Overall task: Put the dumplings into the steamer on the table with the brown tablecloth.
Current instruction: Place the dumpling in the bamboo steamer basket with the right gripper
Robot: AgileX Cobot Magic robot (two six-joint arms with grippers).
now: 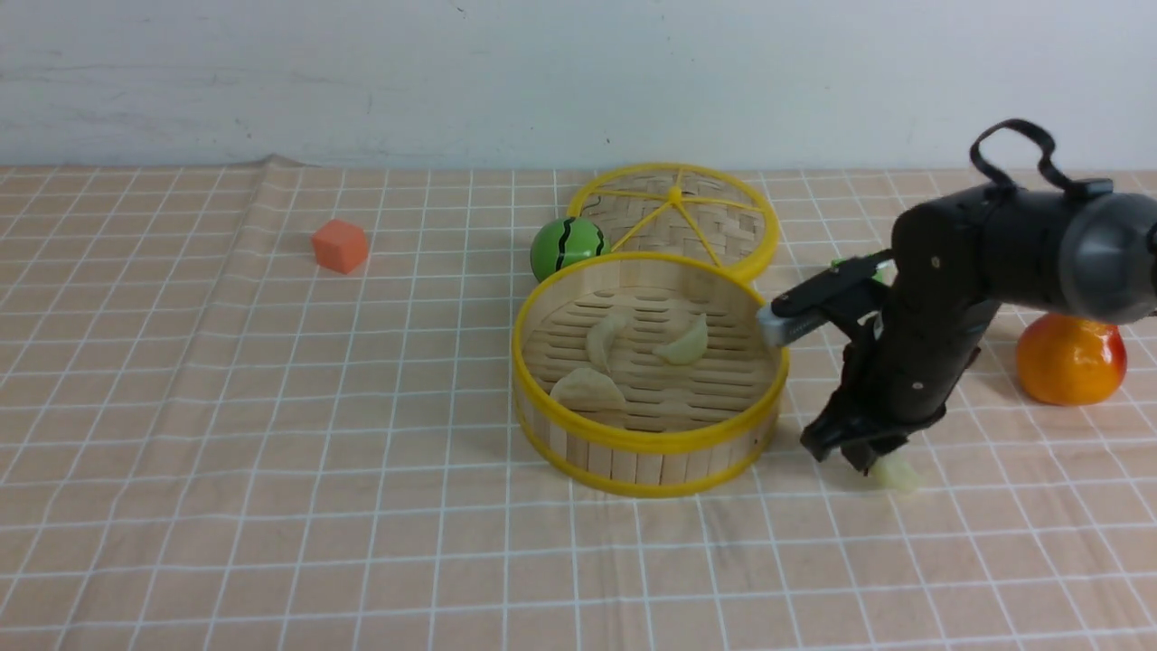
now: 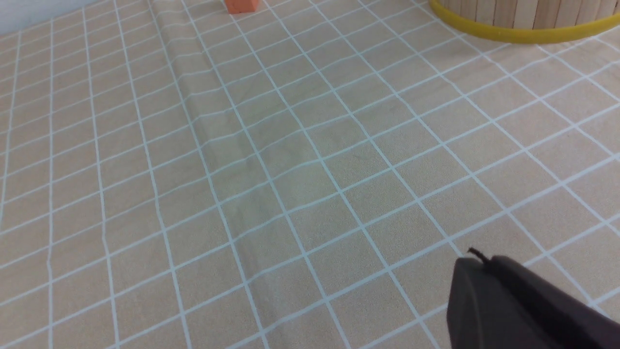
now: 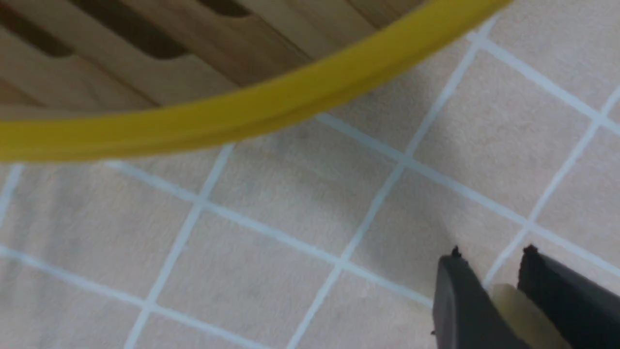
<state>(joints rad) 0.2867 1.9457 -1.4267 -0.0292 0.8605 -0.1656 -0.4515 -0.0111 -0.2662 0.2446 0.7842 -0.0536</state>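
— What covers the worktop?
— A peach-tan tablecloth with a thin white grid, creased at the left.
— And on it?
— A small orange-red cube at the far left, and a round bamboo steamer with yellow rims in the middle. Behind the steamer are a flat woven yellow-spoked lid and a green dark-striped ball. A round orange fruit is at the right.
— The pale cream dumpling?
— It's pinched in the right pincer. I cannot tell whether it touches the cloth.
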